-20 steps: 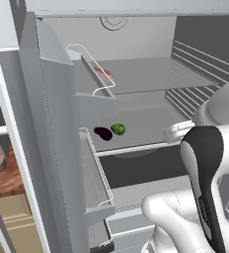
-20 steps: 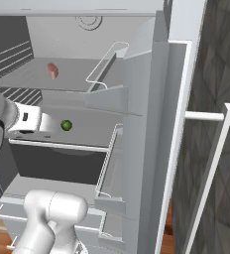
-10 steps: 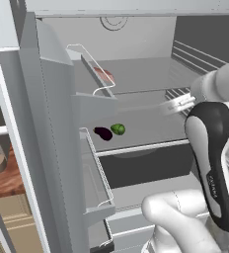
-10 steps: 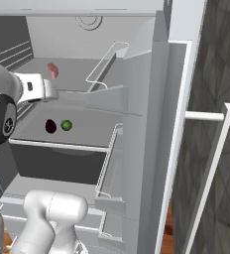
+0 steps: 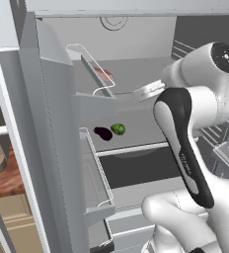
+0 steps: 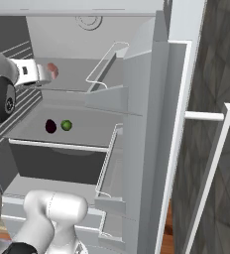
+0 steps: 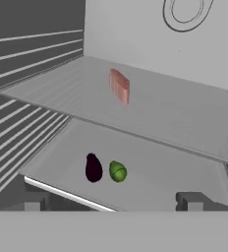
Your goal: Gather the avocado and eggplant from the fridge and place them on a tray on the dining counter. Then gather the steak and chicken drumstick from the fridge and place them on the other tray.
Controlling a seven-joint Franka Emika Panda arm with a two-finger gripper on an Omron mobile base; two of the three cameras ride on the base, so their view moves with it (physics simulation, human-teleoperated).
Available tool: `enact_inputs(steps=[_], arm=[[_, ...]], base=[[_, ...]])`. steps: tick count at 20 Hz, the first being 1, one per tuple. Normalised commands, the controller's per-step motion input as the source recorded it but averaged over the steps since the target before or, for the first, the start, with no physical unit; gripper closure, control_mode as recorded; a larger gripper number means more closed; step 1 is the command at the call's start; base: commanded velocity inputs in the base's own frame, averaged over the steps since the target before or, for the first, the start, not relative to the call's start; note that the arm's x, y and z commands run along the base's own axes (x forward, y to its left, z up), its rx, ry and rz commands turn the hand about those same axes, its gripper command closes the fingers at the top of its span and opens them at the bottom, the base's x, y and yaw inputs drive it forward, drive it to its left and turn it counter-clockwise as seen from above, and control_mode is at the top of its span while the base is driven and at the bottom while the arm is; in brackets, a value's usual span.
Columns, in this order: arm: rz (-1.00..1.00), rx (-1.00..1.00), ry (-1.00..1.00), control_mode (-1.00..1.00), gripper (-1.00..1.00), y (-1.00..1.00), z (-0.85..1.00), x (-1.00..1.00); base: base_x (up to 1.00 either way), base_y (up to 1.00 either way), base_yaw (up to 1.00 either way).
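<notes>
The matt grey fridge shelves [image 7: 175, 118] look smooth, like plastic. A glossy dark purple eggplant [image 7: 93, 168] lies beside a dull green, faintly mottled avocado [image 7: 118, 171]. The pinkish-red steak slab [image 7: 119, 86] looks streaked, possibly rough. At lower left, warm brown wood [image 5: 5, 180] shows grain.

No readable text, labels, brands or numbers anywhere. Only small grey marks on the arm's dark forearm [image 5: 185, 158], too blurred to read.
</notes>
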Motion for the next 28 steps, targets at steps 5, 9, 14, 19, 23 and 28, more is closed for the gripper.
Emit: enact_inputs(steps=[5,9,14,19,23,28], arm=[[0.00,0.00,0.03,-1.00,-1.00,0.11,0.04,0.60],[0.00,0.00,0.11,-1.00,-1.00,0.03,-0.01,0.44],[0.00,0.00,0.08,-1.00,-1.00,0.15,0.00,0.36],[0.00,0.00,0.02,-1.00,-1.00,0.25,0.00,0.20],[0.00,0.00,0.00,-1.00,-1.00,0.11,0.00,0.09],[0.00,0.00,0.00,-1.00,-1.00,0.01,0.00,0.05]], base=[[0.00,0.00,0.00],[0.00,0.00,0.00],[0.00,0.00,0.00],[0.00,0.00,0.00],[0.00,0.00,0.00],[0.00,0.00,0.00]])
